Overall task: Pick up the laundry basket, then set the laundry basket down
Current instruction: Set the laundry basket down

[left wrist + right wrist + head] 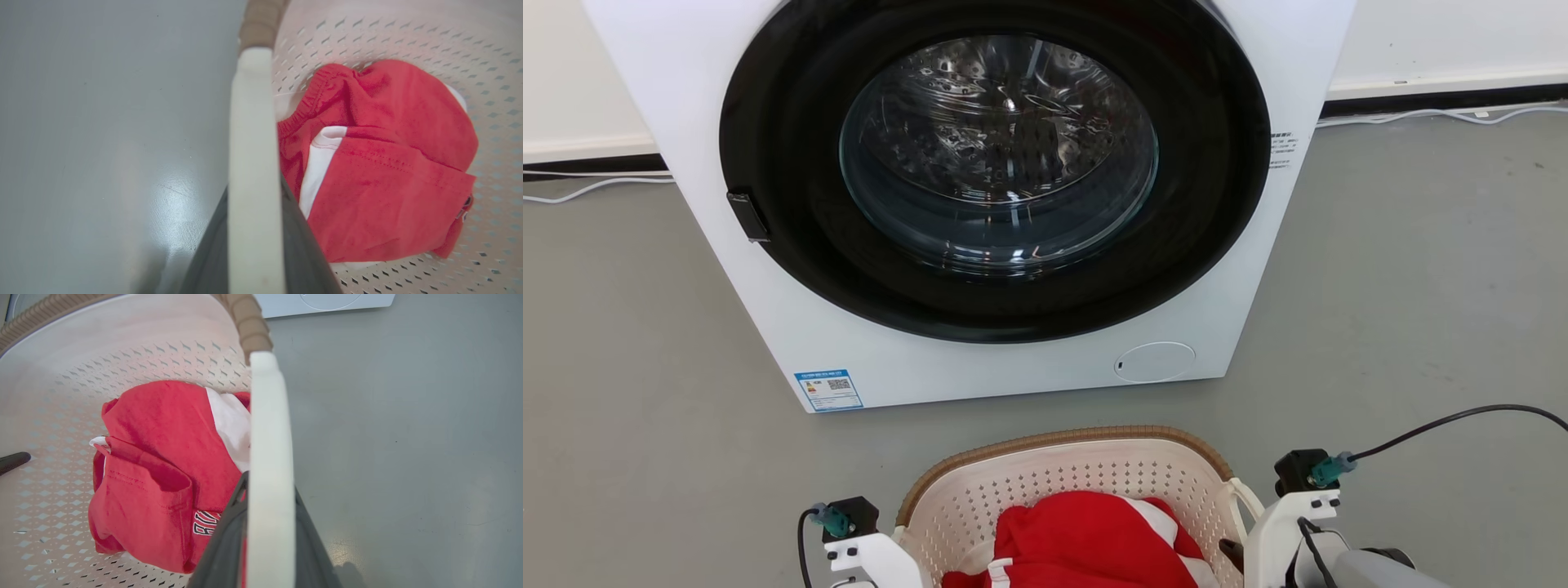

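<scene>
Cream perforated plastic, the laundry basket (1054,482) is near, just before the washing machine (980,359), holding red clothing (388,163). Left gripper (254,183) clamps its left handle (251,122); right gripper (270,482) clamps its right handle (269,416).

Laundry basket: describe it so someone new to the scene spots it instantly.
Start at the white front-loading washing machine on the grey floor. Just in front of it is the laundry basket. It alone is cream perforated plastic with a brown woven-look rim, holding a red-and-white garment.
</scene>
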Available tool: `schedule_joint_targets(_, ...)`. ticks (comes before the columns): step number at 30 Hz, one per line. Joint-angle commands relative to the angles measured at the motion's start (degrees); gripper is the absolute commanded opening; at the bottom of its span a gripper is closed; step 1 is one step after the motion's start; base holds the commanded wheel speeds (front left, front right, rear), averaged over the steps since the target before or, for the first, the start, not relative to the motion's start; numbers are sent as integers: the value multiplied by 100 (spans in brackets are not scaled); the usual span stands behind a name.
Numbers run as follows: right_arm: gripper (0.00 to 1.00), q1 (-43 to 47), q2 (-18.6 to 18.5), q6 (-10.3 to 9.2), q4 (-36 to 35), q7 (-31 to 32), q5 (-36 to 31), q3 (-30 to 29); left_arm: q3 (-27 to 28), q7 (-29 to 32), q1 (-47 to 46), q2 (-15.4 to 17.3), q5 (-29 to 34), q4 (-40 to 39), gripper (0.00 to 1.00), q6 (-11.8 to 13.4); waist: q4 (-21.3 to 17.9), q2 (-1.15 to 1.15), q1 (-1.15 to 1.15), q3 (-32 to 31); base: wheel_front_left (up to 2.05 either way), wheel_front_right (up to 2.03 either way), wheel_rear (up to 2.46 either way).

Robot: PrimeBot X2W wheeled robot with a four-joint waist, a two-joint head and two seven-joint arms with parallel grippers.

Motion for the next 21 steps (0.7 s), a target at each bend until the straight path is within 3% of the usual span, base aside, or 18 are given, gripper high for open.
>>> schedule_joint_targets(1,0,-87,32,102,-141,-31,-35,71,68,-97,-222,112,30,-69,0,-77,-7,0,0,12,0,0,0)
schedule_joint_targets(10,0,-183,-49,102,-231,-255,-58,76,54,-339,-392,107,75,-69,0,-54,-25,0,0,337,0,0,0)
schedule_joint_targets(21,0,-522,-252,102,-357,-972,-125,79,42,-1028,-951,95,214,-69,0,114,56,0,0,1367,0,0,0)
